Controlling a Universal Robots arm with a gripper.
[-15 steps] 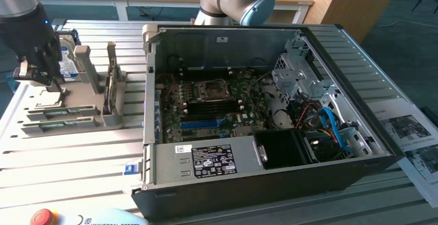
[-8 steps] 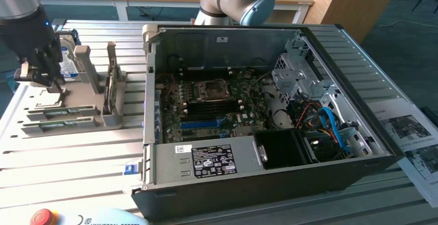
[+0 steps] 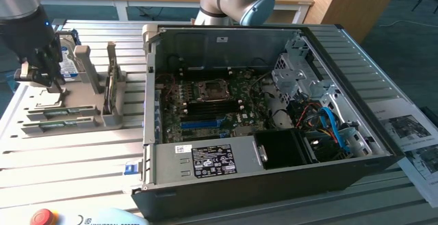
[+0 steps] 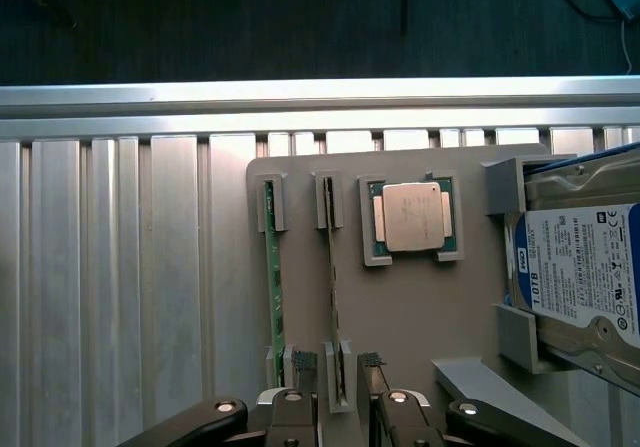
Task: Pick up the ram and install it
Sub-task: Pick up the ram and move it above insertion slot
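Grey plastic makes up the flat holder tray (image 3: 102, 117), which lies on the ribbed aluminium table (image 3: 68, 158) at the exterior view's left. It sits just beside the open black computer tower case (image 3: 274, 184), which lies on its side at the centre and right. Inside the case the green motherboard (image 3: 212, 107) faces up, with a square processor socket (image 3: 207, 90) near its far part.

The ram (image 4: 333, 287), a long, thin circuit-board stick seen edge-on, stands on its edge in a slot of the tray, held by small grey brackets at both ends. Just beside it and parallel to it stands a second, brighter green stick (image 4: 272, 287) in its own slot. On the ram's other side a small square silver processor chip (image 4: 412, 217) lies flat in a grey frame. Past that, a boxy silver hard drive with a blue-and-white label (image 4: 585, 267) leans in grey corner blocks.

The black gripper (image 4: 335, 362) of the arm hangs over the tray, at the far left in the exterior view. Its jaws stand apart and straddle one end of the ram. One ribbed fingertip (image 4: 300, 362) sits between the two sticks, and the other is on the processor's side. The jaws are not clamped on the ram, which rests in its slot in the tray, well apart from the motherboard.

A red round button (image 3: 42, 217) shows at the near left edge, and printed paper sheets (image 3: 411, 127) lie on the table to the right of the case.
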